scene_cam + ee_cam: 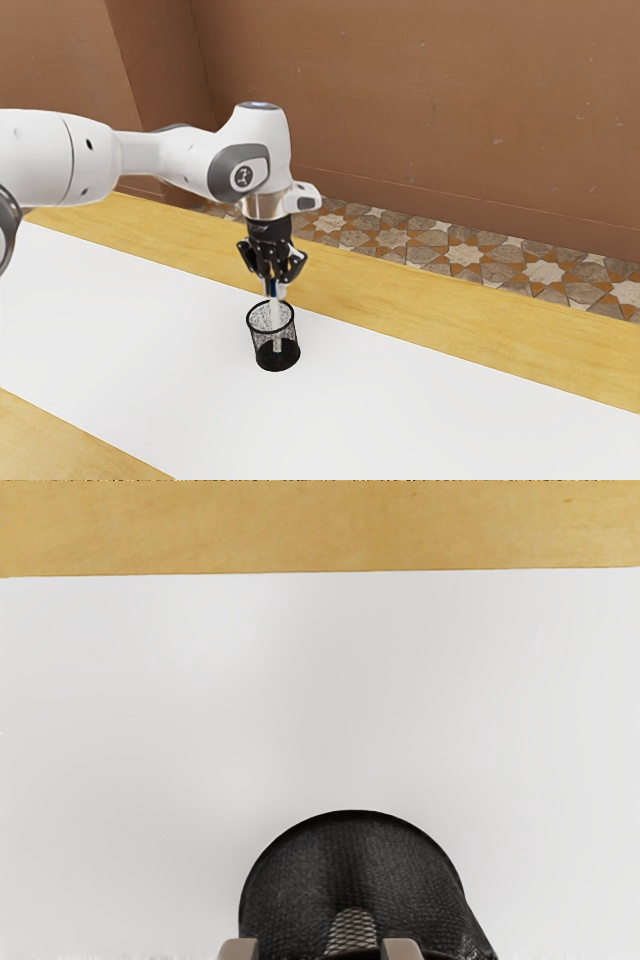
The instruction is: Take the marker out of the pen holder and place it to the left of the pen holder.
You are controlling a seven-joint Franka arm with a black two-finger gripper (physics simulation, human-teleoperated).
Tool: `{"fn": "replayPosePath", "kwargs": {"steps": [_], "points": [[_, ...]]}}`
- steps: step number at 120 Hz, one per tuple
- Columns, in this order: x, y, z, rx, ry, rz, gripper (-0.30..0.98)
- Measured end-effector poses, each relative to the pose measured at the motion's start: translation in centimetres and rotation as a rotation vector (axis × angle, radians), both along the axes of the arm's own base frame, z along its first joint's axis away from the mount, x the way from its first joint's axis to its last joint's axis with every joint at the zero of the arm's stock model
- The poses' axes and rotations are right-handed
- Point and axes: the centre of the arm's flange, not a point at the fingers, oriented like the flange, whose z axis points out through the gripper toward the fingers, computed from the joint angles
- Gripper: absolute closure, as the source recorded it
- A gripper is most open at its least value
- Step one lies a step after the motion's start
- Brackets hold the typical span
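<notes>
1 marker [275,316] stands inside the pen holder [277,355], its long axis close to upright, leaning only slightly, with the top end a touch toward the exterior view's left. 1 end points down near the holder's base; the other rises above the holder's rim, with some blue near the top, up to the gripper [275,284]. The gripper points down, directly above the pen holder, at the marker's upper end. I cannot tell how far open it is, or whether it has hold of the marker. The pen holder, black mesh, sits upright on the white table surface [430,410], between 2 wooden strips. Beyond the holder and the farther strip are the patterned floor [465,253] and a brown wall [420,110].
</notes>
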Motion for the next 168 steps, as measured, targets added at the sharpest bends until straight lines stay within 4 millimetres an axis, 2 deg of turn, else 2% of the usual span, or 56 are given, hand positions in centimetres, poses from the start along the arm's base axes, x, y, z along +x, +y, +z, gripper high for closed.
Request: {"fn": "replayPosePath", "kwargs": {"steps": [27,41,61,92,102,117,146,154,168], "points": [[-0.6,0.1,0.9,0.018,0.03,-0.001,0.66],[-0.9,0.2,2.0,0.029,0.028,-0.001,0.7],[-1.6,0.0,5.5,0.049,-0.012,0.003,0.73],[-3.7,-0.6,13.3,0.081,-0.138,0.018,0.76],[-3.4,1.1,14.4,0.086,-0.183,0.053,0.77],[-2.2,5.9,13.6,0.094,-0.223,0.138,0.78],[0.5,12.4,6.7,0.077,-0.272,0.242,0.78],[1.0,14.3,6.1,0.075,-0.311,0.27,0.78],[1.5,16.2,6.0,0.073,-0.377,0.303,0.78]]}}
